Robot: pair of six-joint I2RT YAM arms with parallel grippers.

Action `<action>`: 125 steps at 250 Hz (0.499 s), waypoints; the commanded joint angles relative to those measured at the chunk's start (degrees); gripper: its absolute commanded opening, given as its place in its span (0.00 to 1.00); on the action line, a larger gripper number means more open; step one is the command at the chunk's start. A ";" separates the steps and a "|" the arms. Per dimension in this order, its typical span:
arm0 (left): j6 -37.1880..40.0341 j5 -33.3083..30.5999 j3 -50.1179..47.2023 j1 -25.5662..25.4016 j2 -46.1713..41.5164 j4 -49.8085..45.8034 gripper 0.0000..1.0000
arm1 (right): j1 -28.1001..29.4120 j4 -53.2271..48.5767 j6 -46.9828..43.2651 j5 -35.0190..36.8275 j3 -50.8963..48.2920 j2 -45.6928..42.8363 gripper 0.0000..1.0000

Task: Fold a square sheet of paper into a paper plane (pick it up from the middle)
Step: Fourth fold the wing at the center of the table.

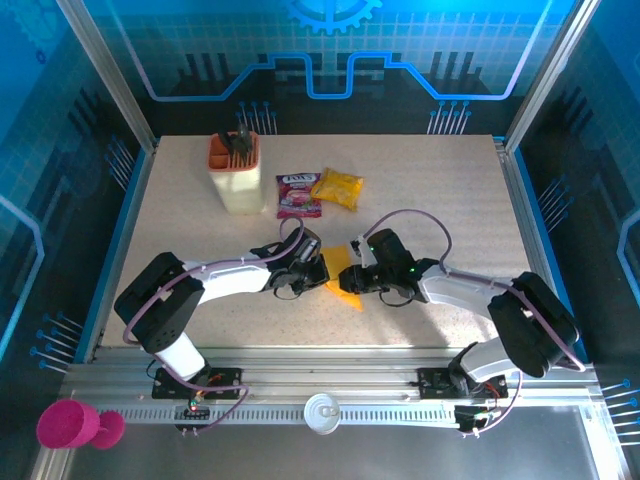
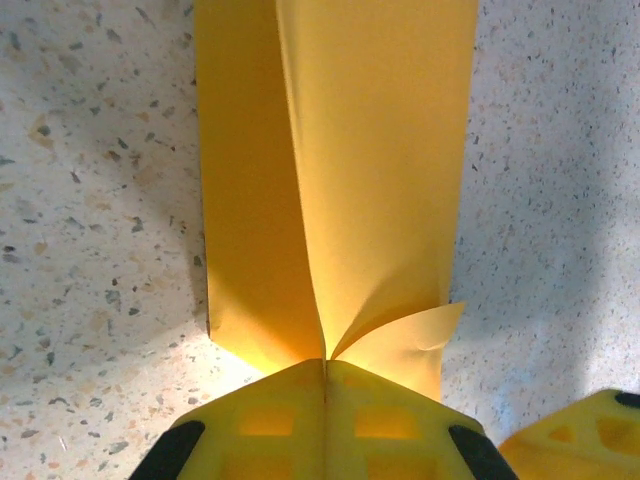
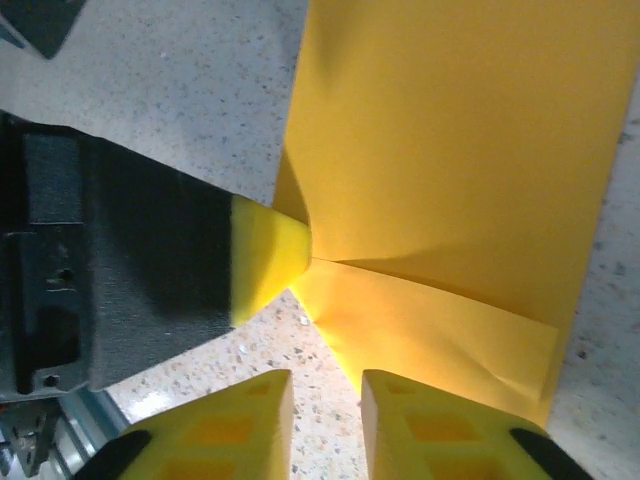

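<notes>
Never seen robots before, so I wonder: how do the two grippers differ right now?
The left gripper is shut, the right gripper open. The left pinches the paper; the right holds nothing, with table showing between its fingers. Both have yellow fingers.

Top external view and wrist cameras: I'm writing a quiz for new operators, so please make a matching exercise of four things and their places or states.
Things:
1 left gripper
2 right gripper
3 cream holder
4 purple-red packet

Places or states:
a between the holder and the yellow snack bag
b jaws apart, nothing held
c shut on the orange-yellow paper
d back left of the table

Pairs: 1-c; 2-b; 3-d; 4-a
</notes>
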 commanded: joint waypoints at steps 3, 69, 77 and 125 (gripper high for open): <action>0.18 2.99 2.13 0.88 -1.23 -1.79 0.00 | 2.80 -5.58 -8.11 5.07 2.12 -0.19 0.32; -0.41 5.43 3.38 1.70 -0.97 -1.98 0.00 | 8.41 -8.55 -12.95 15.95 4.82 1.50 0.45; -0.53 5.71 3.39 1.77 -0.96 -1.97 0.00 | 8.74 -8.80 -13.08 16.88 5.11 1.80 0.45; -2.11 7.16 2.66 2.28 -0.46 -0.46 0.00 | 10.08 -8.86 -13.02 20.39 5.99 4.70 0.43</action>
